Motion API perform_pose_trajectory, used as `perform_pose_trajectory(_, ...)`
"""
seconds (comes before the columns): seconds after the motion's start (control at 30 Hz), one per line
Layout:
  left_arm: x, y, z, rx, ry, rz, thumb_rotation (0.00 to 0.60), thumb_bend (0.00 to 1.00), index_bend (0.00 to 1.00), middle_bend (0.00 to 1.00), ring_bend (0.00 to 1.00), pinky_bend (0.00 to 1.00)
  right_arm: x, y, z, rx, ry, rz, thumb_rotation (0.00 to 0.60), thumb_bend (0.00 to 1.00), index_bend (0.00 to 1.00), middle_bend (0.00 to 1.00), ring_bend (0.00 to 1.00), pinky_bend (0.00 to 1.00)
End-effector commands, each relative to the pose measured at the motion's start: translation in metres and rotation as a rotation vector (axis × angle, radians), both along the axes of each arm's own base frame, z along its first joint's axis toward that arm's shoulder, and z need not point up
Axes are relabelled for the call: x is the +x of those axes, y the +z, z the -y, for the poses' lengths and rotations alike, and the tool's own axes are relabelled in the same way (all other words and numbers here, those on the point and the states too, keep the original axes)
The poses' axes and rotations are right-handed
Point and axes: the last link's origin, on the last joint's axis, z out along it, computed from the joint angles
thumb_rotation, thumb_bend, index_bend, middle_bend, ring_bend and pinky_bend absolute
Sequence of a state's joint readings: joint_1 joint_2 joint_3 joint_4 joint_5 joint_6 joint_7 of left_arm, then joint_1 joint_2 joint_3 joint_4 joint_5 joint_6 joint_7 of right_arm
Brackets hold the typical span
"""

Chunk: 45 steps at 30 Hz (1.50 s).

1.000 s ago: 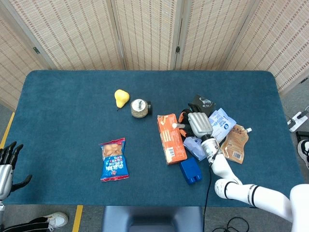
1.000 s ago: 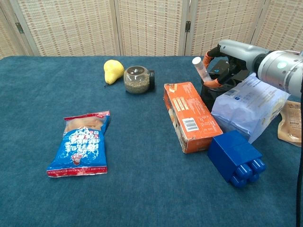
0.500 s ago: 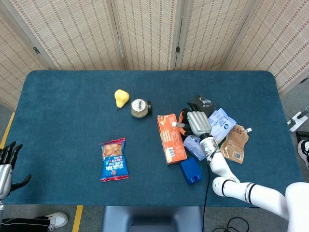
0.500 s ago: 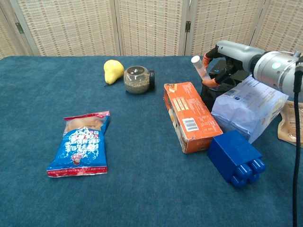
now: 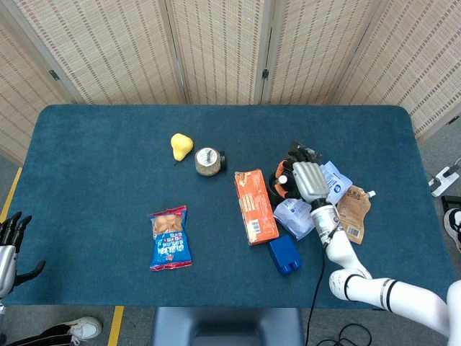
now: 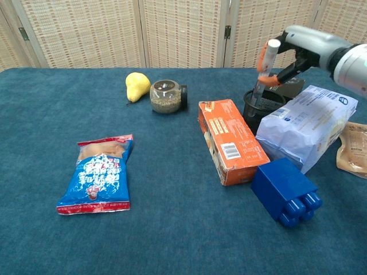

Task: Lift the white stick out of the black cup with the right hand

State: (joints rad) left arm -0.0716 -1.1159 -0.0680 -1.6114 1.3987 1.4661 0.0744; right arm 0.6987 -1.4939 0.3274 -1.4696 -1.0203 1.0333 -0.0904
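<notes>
The black cup [image 6: 259, 109] stands right of the orange box, and in the head view the cup [image 5: 276, 184] is partly covered by my hand. My right hand [image 6: 298, 47] pinches the white stick [image 6: 266, 64] between orange-tipped fingers [image 6: 269, 79]. The stick is nearly upright, tilted right at the top. Its lower end sits at the cup's mouth, and I cannot tell whether it is clear of the rim. From above, the right hand [image 5: 307, 180] hovers over the cup with the stick's cap [image 5: 284, 179] showing. My left hand [image 5: 10, 241] hangs off the table's left front corner, fingers apart and holding nothing.
An orange box [image 6: 231, 139] lies left of the cup, with a blue block [image 6: 285, 191] in front. A white-blue pouch [image 6: 304, 126] leans against the cup's right side and a brown pouch [image 6: 352, 149] lies further right. A jar [image 6: 166, 95], a pear [image 6: 136, 85] and a snack bag [image 6: 100, 172] lie left.
My right hand has risen and shifted right, carrying the stick up. The stick swung from leaning left to nearly upright. The left hand has not moved.
</notes>
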Motion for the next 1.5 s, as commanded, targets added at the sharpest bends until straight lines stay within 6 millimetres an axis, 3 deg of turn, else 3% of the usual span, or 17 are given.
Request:
perform_pose_trajectory(0.03, 0.003, -0.001, -0.001, -0.002, -0.010, 0.000, 0.600, 0.26, 0.11, 0.04, 0.00, 0.05, -0.014, 0.037, -0.011, -0.053, -0.030, 0.201, 0.600, 0.39, 0.68, 0.45, 0.16, 0.06)
perform_pose_trajectory(0.23, 0.010, -0.003, -0.004, -0.007, -0.033, 0.003, 0.600, 0.25, 0.11, 0.04, 0.00, 0.05, -0.032, 0.066, -0.019, 0.004, -0.113, 0.516, 0.600, 0.39, 0.69, 0.47, 0.19, 0.07)
perform_pose_trajectory(0.43, 0.016, -0.003, -0.006, -0.009, -0.046, 0.002, 0.600, 0.26, 0.11, 0.04, 0.00, 0.05, -0.044, 0.080, -0.025, 0.081, -0.155, 0.654, 0.600, 0.39, 0.69, 0.48, 0.20, 0.07)
perform_pose_trajectory(0.6, 0.017, -0.003, -0.006, -0.009, -0.048, 0.001, 0.600, 0.26, 0.11, 0.04, 0.00, 0.05, -0.049, 0.090, -0.024, 0.067, -0.124, 0.565, 0.600, 0.39, 0.69, 0.48, 0.20, 0.08)
perform_pose_trajectory(0.83, 0.016, -0.002, -0.005, -0.011, -0.041, 0.002, 0.600, 0.26, 0.11, 0.04, 0.00, 0.05, -0.053, 0.102, -0.025, -0.097, -0.017, 0.182, 0.600, 0.39, 0.69, 0.48, 0.22, 0.11)
perform_pose_trajectory(0.93, 0.016, -0.003, -0.005, -0.013, -0.041, 0.003, 0.600, 0.26, 0.11, 0.04, 0.00, 0.05, -0.051, 0.099, -0.028, -0.137, -0.007, 0.114, 0.600, 0.39, 0.69, 0.48, 0.23, 0.13)
perform_pose_trajectory(1.0, 0.016, -0.003, -0.005, -0.012, -0.043, 0.005, 0.600, 0.26, 0.11, 0.04, 0.00, 0.05, -0.048, 0.095, -0.030, -0.118, -0.023, 0.168, 0.600, 0.39, 0.69, 0.48, 0.23, 0.13)
perform_pose_trajectory(1.33, 0.016, -0.004, -0.006, -0.016, -0.045, 0.006, 0.600, 0.26, 0.11, 0.04, 0.00, 0.05, -0.043, 0.096, -0.043, 0.100, -0.152, 0.753, 0.600, 0.39, 0.69, 0.49, 0.24, 0.15)
perform_pose_trajectory(1.5, 0.018, -0.005, -0.007, -0.018, -0.053, 0.005, 0.600, 0.26, 0.11, 0.04, 0.00, 0.05, -0.050, 0.102, -0.047, 0.143, -0.193, 0.860, 0.600, 0.39, 0.69, 0.49, 0.24, 0.15)
